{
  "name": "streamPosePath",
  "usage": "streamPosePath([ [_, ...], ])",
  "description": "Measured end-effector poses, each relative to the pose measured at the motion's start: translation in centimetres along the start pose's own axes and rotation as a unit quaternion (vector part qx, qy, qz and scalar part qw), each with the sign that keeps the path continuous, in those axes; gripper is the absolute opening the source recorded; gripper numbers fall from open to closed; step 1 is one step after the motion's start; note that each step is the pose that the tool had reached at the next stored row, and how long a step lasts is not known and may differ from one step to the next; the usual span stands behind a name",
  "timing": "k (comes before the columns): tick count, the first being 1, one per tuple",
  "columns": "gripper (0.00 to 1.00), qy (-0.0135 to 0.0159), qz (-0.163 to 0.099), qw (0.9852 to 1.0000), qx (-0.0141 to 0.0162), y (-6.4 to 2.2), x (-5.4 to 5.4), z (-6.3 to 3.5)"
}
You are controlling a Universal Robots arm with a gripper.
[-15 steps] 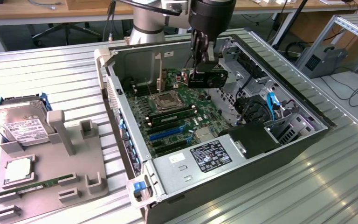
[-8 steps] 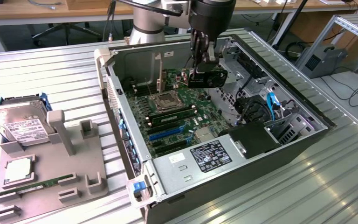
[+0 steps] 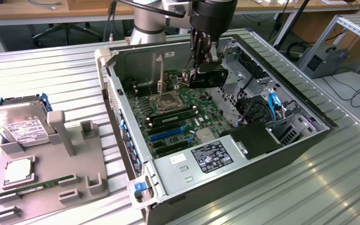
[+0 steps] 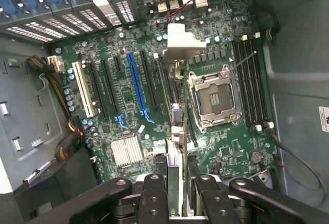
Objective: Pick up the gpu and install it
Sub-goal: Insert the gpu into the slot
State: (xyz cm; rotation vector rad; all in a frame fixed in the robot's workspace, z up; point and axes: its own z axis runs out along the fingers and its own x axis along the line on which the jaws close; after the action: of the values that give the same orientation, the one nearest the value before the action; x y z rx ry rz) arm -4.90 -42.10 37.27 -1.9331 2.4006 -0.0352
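Seating the card calls for a square, vertical descent into the open computer case (image 3: 127,140), which lies on its side with the motherboard (image 4: 128,111) exposed. The arm hangs over the back half of the case, well apart from the grey parts fixture (image 3: 48,173) on the exterior view's left, where the hard drive (image 3: 17,124) and the RAM stick (image 3: 36,187) sit untouched.

The gripper (image 4: 177,198) is partly closed, its fingers (image 4: 154,193) clamped on both faces of the gpu (image 4: 174,154). The card is seen edge-on in the wrist view, a thin board reaching from the fingers down toward the motherboard, with its pale bracket end (image 4: 182,39) toward the case's rear slot openings.

The card's edge appears to lie over the black slots between the long blue slot (image 4: 138,85) and the CPU socket (image 4: 213,98); whether it touches a slot cannot be told.

For a good insertion:
- Keep the card edge parallel to the slot.
- Align the bracket with its rear opening.
- Press evenly; a tilted card will probably bind or strain the connector.
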Motion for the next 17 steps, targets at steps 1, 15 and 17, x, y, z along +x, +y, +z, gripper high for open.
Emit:
streamPosePath([
  [1, 0.26, -0.0003, -0.005, 1.0, -0.0001, 0.0, 0.0, 0.0],
  [15, 0.26, -0.0024, -0.044, 0.999, -0.0014, 0.0, 0.0, 0.0],
  [17, 0.26, -0.0026, -0.048, 0.9988, -0.0015, 0.0, 0.0, 0.0],
])
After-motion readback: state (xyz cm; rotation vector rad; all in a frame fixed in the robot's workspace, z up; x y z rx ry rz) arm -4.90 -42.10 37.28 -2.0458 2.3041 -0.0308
